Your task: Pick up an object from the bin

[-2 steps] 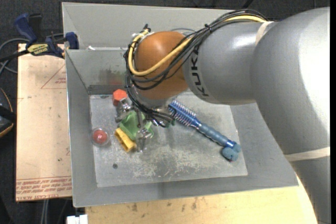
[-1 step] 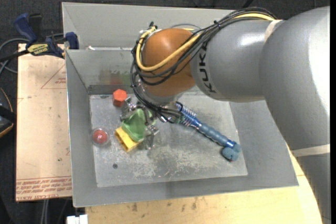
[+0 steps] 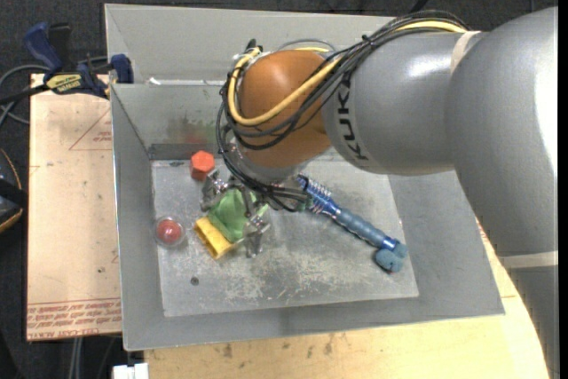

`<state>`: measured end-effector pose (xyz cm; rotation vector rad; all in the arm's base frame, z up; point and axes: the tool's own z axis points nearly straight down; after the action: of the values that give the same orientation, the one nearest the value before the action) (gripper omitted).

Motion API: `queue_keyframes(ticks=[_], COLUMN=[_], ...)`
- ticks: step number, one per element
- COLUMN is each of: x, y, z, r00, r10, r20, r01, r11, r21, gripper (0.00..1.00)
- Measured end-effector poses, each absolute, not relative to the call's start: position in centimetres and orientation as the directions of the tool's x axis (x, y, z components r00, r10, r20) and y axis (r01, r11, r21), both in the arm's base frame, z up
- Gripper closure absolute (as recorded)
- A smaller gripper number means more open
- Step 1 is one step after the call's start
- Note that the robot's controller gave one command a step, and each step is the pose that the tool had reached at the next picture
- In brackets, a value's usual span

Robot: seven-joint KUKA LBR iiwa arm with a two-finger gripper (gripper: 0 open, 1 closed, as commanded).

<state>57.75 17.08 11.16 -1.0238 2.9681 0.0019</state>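
Grey metal walls slope down to the scuffed floor of the bin [image 3: 293, 284], with dark flooring and cables around it. From the right of the frame the silver arm [image 3: 426, 102] reaches in, its orange cover [image 3: 280, 106] wrapped in yellow and black cables. Below the cover, left of the bin's centre, the hand [image 3: 236, 213] is low over the floor, its two metal fingers [image 3: 256, 232] set on either side of a green piece [image 3: 228, 210] and clamped on it. A yellow block [image 3: 211, 236] touches the green piece at its lower left. Further left lies a red ball [image 3: 169, 232]; an orange-red piece [image 3: 202, 161] sits above, near the back wall. A blue brush [image 3: 355, 226] lies slanted toward the lower right.
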Motion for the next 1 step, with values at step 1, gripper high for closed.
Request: queue_keyframes(ticks=[1], x=[57.81], y=[16.72], z=[7.64], r00=[-0.742], r10=[-0.671], r20=[-0.008], r01=[-0.671], r11=[0.742], r21=[0.000], gripper=[0.00])
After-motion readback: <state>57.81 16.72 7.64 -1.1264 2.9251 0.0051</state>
